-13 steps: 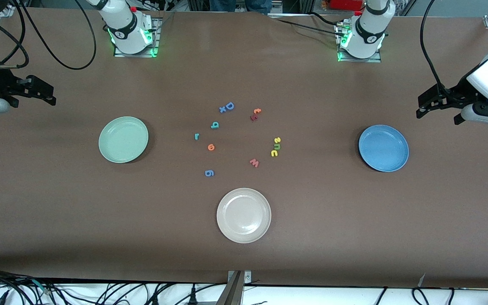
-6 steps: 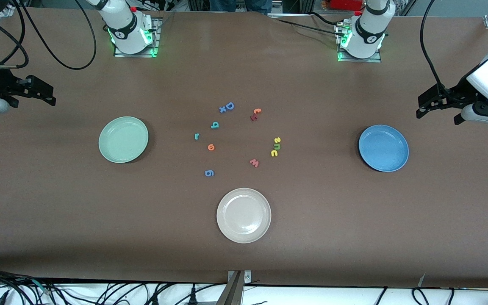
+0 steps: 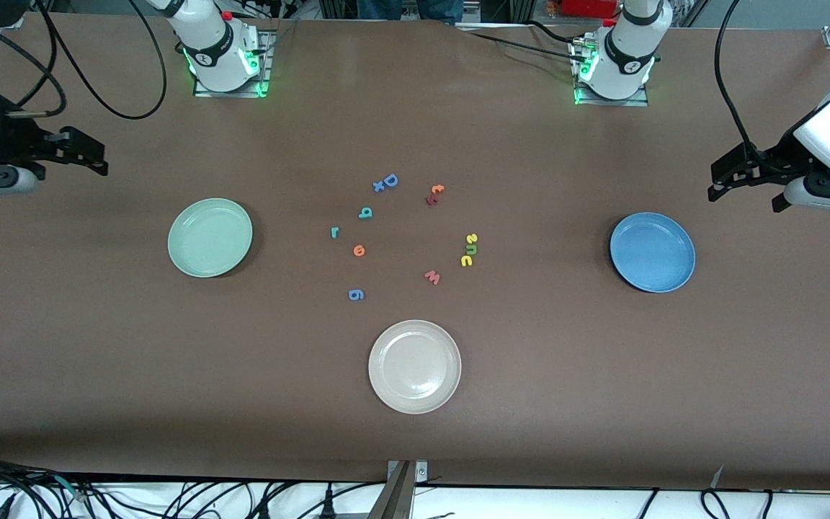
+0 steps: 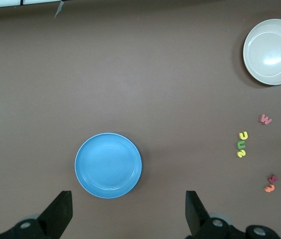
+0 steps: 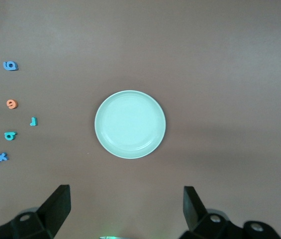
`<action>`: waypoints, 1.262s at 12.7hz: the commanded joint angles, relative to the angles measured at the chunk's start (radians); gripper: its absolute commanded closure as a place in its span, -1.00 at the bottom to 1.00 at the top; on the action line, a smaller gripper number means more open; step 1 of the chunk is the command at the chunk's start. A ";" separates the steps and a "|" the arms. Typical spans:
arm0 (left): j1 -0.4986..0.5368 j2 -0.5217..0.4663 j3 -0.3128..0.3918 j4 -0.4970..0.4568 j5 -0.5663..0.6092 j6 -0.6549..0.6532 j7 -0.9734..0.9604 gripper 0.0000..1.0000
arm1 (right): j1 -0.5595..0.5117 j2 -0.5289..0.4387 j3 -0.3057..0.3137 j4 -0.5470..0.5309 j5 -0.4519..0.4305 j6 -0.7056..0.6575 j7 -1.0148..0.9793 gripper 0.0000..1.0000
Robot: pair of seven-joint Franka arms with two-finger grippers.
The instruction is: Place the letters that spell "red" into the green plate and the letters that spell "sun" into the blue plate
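I count three plates (image 3: 210, 238) and twelve letters (image 3: 467, 250) on the tabletop (image 3: 415, 432); left hand (image 3: 728, 176) and right hand (image 3: 87, 155) are both spread apart, empty.

The white plate (image 3: 414, 366) serves as landmark. Farther from the front camera than it lies the scatter of letters (image 3: 400, 234) on the desk (image 3: 98, 375). The green plate (image 3: 210, 238) sits toward the right arm's end from it, the blue plate (image 3: 652, 251) toward the left arm's end, both well apart from it.
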 commanded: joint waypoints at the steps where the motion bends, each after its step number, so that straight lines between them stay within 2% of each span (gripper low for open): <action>1: 0.000 0.000 -0.003 0.020 0.019 -0.019 -0.006 -1.00 | 0.098 0.032 0.000 0.003 -0.015 -0.017 0.130 -1.00; 6: 0.000 0.000 -0.001 0.020 0.019 -0.019 -0.006 -1.00 | 0.233 0.161 0.001 -0.004 0.027 0.017 0.302 -1.00; 10: 0.000 0.000 -0.001 0.020 0.018 -0.019 -0.006 -1.00 | 0.353 0.264 0.001 -0.050 0.045 0.217 0.474 -1.00; 14: 0.000 0.000 0.000 0.020 0.019 -0.019 -0.004 -1.00 | 0.468 0.340 0.001 -0.151 0.044 0.455 0.649 -1.00; 16: 0.000 0.000 0.000 0.020 0.018 -0.019 -0.004 -1.00 | 0.511 0.394 0.001 -0.158 0.044 0.537 0.738 -1.00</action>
